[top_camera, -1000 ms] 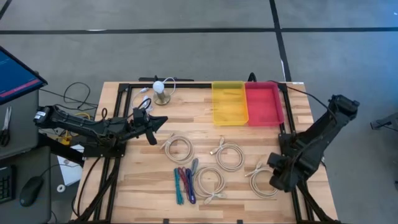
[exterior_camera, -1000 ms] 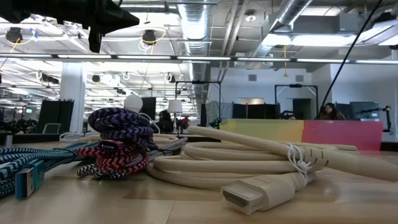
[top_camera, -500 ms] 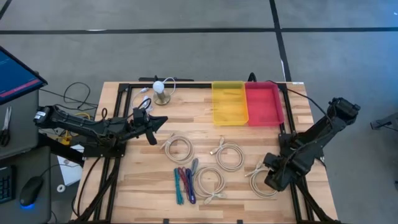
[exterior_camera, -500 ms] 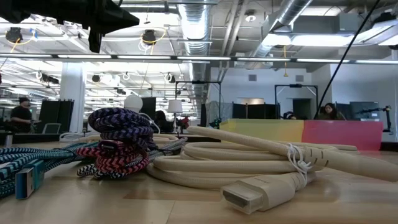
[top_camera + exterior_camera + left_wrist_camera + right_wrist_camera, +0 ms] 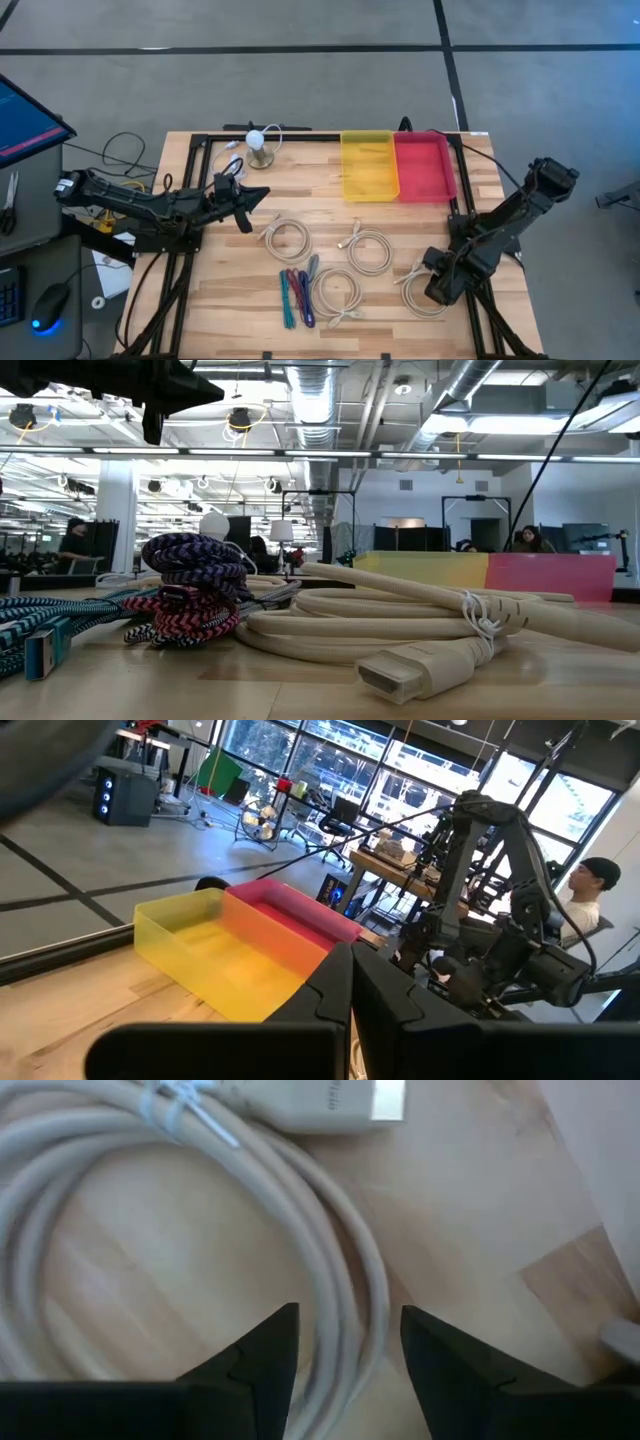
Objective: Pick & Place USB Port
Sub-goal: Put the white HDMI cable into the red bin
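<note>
Wooden planks make up my bench (image 5: pixel 220 290), which from above carries four coiled beige cables, a braided bundle (image 5: pixel 296 296), and a yellow tray (image 5: pixel 368 165) touching a red tray (image 5: pixel 427 164) at the far edge; my left tool (image 5: pixel 243 203) hangs clenched over the left side, and my right tool (image 5: pixel 437 291) is bent low over the rightmost beige cable (image 5: pixel 417 292). Level with the bench, an open-plan office with ceiling ducts lies behind the coils. My right wrist shows the fingers (image 5: pixel 262 1350) released, straddling that cable's loop (image 5: pixel 325 1280) near its USB plug (image 5: pixel 325 1102).

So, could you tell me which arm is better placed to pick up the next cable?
The right. Its gripper hangs open right over the beige cable coil, while the left gripper waits beside the table's left edge.
</note>
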`<state>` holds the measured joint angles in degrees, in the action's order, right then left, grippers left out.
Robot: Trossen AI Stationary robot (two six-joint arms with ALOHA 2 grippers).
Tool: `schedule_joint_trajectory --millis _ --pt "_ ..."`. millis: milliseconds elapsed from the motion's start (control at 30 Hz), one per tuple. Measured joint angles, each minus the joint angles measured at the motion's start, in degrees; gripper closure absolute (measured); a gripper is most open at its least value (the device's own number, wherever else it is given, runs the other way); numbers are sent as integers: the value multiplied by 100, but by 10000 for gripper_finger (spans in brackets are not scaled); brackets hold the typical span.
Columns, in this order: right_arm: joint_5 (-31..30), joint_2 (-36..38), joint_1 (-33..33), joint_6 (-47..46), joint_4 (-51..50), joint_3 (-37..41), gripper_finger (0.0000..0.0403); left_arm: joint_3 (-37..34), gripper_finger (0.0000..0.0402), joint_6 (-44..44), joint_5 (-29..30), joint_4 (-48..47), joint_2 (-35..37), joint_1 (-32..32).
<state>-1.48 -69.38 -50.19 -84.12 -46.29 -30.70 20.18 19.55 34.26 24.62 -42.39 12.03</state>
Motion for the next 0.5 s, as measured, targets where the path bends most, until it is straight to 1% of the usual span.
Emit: schedule_joint_trajectory --millis 67,133,300,333,433,500 --pt "2 0 -2 0 -9 38 252 0 396 0 0 0 0 0" --pt "0 0 -2 4 3 53 281 0 396 0 0 -2 0 0" --pt "-4 3 -2 200 5 55 382 0 396 0 0 -9 0 0" --pt "-2 4 -2 224 4 55 389 0 396 0 0 -11 0 0" --pt "4 16 -2 303 10 54 386 0 396 0 -1 -11 0 0" --pt "30 47 -2 427 -1 -4 393 -2 396 0 -2 -12 0 0"
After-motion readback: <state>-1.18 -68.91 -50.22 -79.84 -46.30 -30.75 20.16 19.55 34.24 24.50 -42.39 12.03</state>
